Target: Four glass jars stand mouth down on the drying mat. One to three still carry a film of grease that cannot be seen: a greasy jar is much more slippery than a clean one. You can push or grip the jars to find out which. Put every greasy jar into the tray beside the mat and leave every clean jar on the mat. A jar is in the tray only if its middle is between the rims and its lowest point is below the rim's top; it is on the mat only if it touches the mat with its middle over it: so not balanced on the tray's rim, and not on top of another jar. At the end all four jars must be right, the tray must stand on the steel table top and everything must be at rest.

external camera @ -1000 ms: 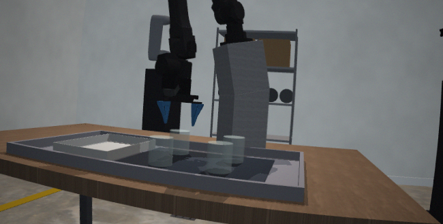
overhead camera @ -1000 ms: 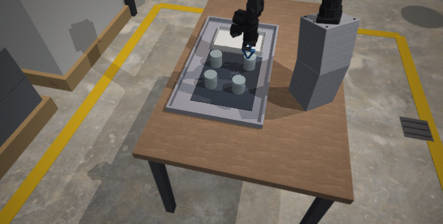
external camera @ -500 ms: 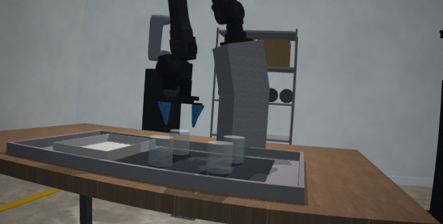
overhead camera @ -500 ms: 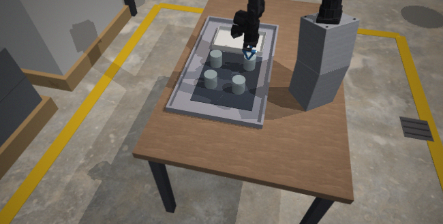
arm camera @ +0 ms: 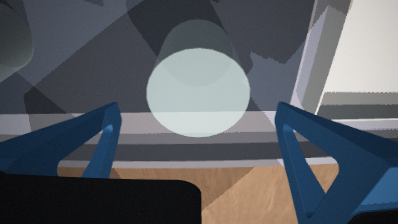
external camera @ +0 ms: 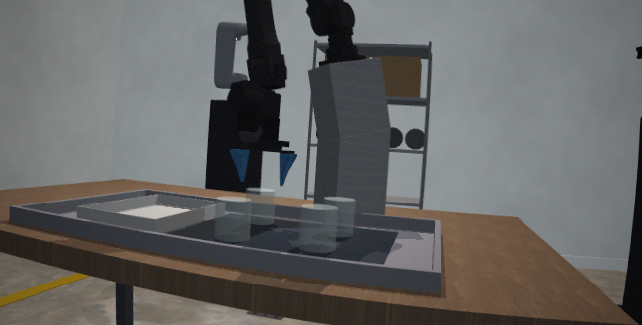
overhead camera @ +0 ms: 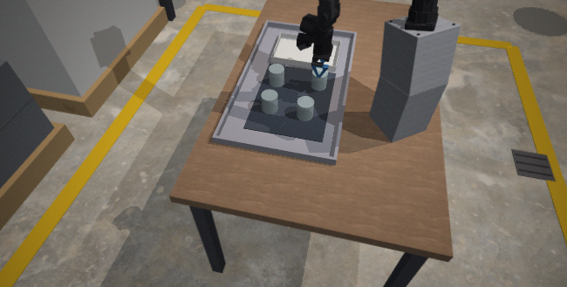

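Above one glass jar (overhead camera: 319, 81) (external camera: 261, 206) (arm camera: 198, 95) hangs the gripper (overhead camera: 320, 67) (external camera: 262, 181) (arm camera: 198, 110), its blue fingers (external camera: 240, 162) spread wide and holding nothing. In the wrist view this jar's round top lies between the two fingertips with a gap on either side; in the exterior view the tips stand higher than the jar.

Below the gripper, all four jars stand upright on the dark drying mat (overhead camera: 288, 126) (external camera: 367, 245) (arm camera: 85, 95), well apart from the fingers. Seen from the top view, a second jar (overhead camera: 276, 76) (external camera: 233, 220) stands to the left of the gripper, and a third (overhead camera: 269, 102) (external camera: 319, 229) and a fourth (overhead camera: 305, 109) (external camera: 340, 216) stand farther down the mat. Which jars are greasy cannot be told by sight.

Just beside the mat, near the gripper, the pale tray (overhead camera: 274, 57) (external camera: 119, 219) (arm camera: 332, 65) sits flat with no jar visible in it. Around both mat and tray runs the raised rim of the grey steel table top (overhead camera: 275, 156) (external camera: 267, 262) (arm camera: 240, 150), itself resting on the wooden tabletop (overhead camera: 314, 194) (external camera: 494, 270) (arm camera: 240, 187).
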`<move>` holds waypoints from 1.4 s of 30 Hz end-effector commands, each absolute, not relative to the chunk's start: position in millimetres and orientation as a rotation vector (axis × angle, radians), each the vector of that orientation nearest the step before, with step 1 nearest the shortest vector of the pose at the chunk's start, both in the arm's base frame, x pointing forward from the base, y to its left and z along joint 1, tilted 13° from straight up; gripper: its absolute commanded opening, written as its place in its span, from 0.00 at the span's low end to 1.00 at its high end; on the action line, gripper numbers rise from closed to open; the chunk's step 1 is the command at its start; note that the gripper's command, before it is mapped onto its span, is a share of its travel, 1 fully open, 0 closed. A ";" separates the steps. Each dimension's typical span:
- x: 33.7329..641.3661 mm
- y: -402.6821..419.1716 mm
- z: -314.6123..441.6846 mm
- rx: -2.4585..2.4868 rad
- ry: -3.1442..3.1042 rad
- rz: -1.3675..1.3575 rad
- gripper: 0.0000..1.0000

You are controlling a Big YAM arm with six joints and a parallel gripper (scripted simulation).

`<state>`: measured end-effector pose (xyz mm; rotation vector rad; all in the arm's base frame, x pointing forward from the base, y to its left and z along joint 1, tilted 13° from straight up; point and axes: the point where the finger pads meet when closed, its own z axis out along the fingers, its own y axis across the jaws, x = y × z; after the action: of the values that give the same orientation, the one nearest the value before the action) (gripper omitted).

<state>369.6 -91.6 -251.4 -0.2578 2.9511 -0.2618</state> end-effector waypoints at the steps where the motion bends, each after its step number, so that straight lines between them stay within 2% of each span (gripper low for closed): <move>1: 361.2 -94.0 -266.6 -0.270 2.966 -0.253 1.00; 23: 367.8 -100.1 -305.5 -0.270 2.966 -0.253 1.00; 37: 372.5 -100.9 -304.5 -0.270 2.966 -0.253 1.00; 38: 372.5 -100.9 -304.5 -0.270 2.966 -0.253 0.73; 42: 372.5 -100.9 -304.5 -0.270 2.966 -0.253 0.73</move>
<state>376.9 -99.3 -299.8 -0.2576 2.9580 -0.2606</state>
